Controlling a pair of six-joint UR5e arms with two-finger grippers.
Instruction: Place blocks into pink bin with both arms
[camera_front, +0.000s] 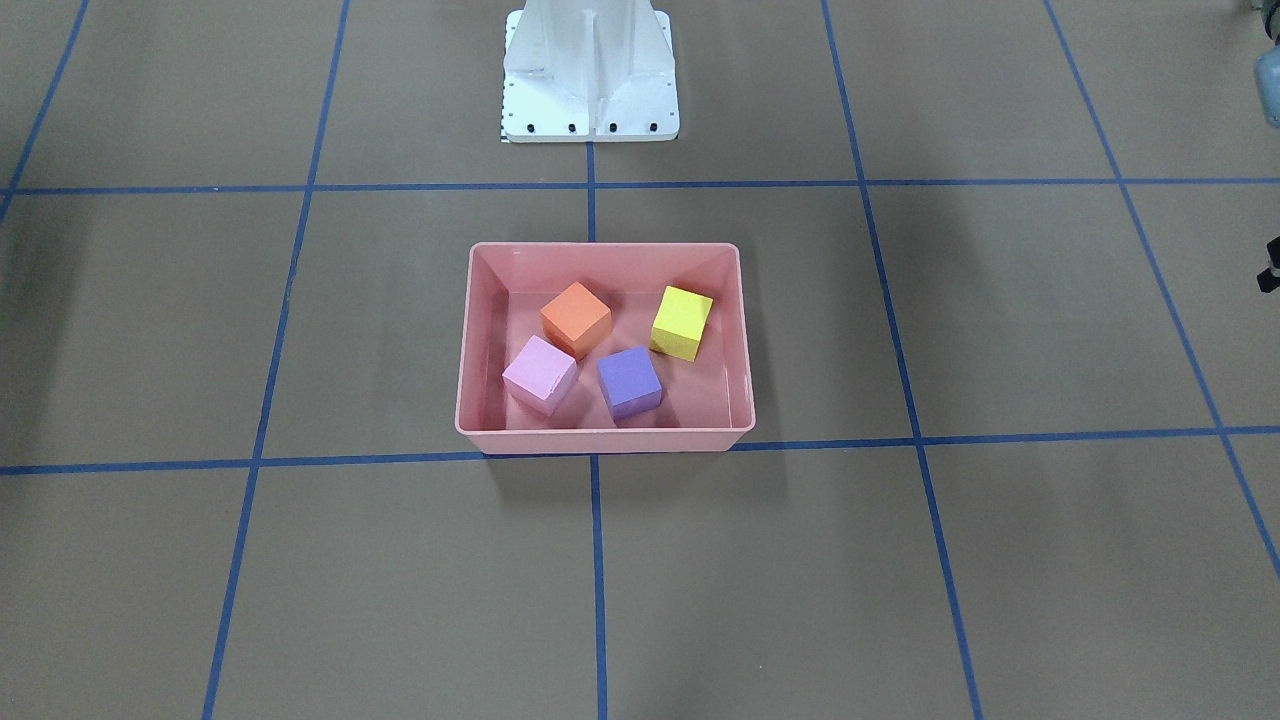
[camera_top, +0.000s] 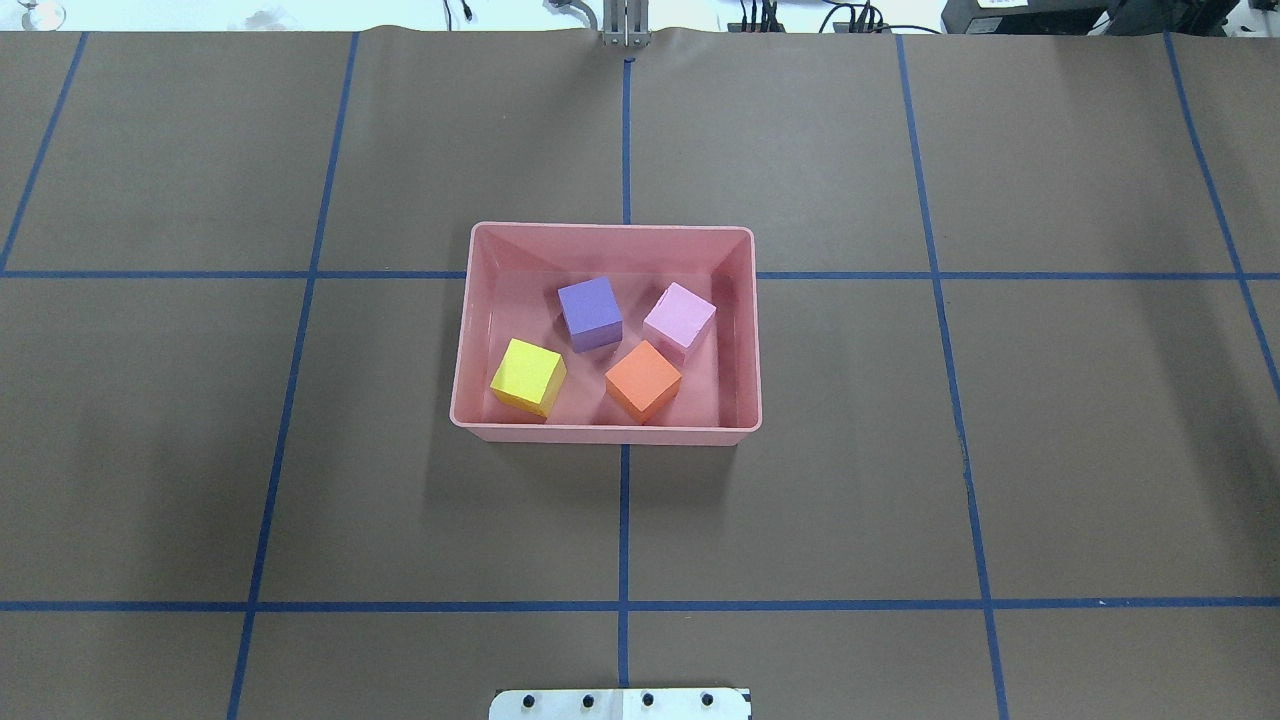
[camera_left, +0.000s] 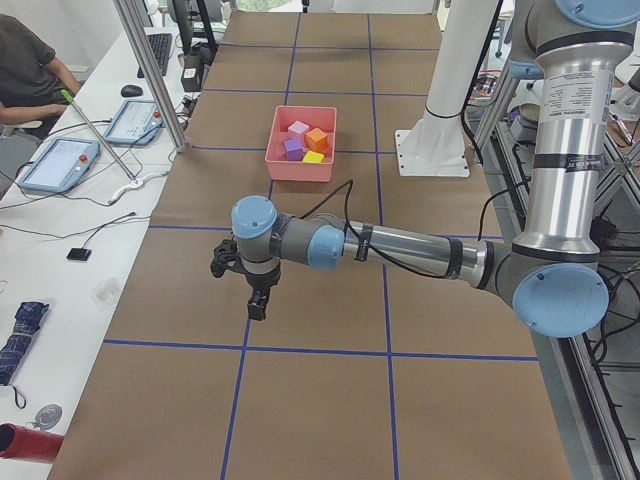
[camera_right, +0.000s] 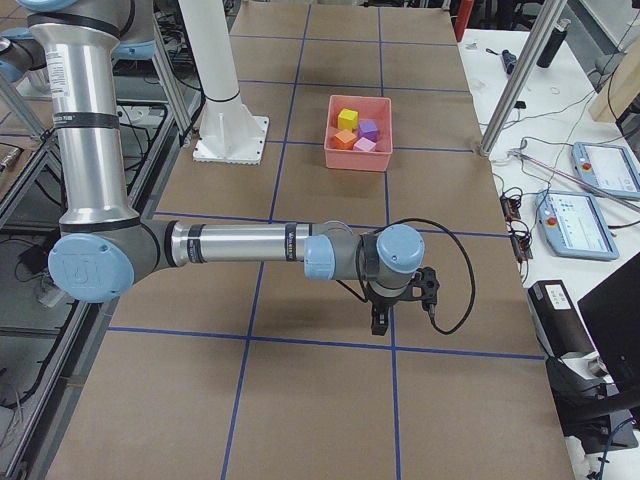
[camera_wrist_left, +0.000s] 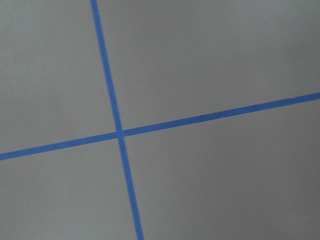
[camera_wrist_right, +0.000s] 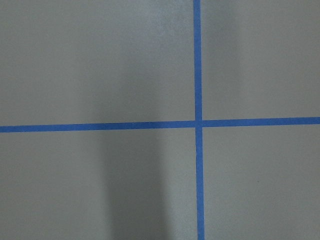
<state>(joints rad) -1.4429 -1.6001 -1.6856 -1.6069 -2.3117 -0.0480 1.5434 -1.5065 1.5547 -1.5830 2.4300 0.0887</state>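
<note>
The pink bin (camera_top: 742, 330) stands mid-table. Inside it lie the orange block (camera_top: 643, 380), the light pink block (camera_top: 679, 316), the yellow block (camera_top: 528, 376) and the purple block (camera_top: 590, 313), all apart from each other. The bin also shows in the front view (camera_front: 745, 350). My left gripper (camera_left: 258, 305) hangs over bare table far from the bin, seen only in the left side view. My right gripper (camera_right: 380, 322) hangs likewise at the other end, seen only in the right side view. I cannot tell whether either is open or shut. Both wrist views show only table.
The white pedestal (camera_front: 590, 75) stands behind the bin. Blue tape lines (camera_top: 624, 520) cross the brown table. An operator (camera_left: 25, 75) sits at a side bench with tablets (camera_left: 60, 162). Another bench with tablets (camera_right: 605, 170) is on the other side.
</note>
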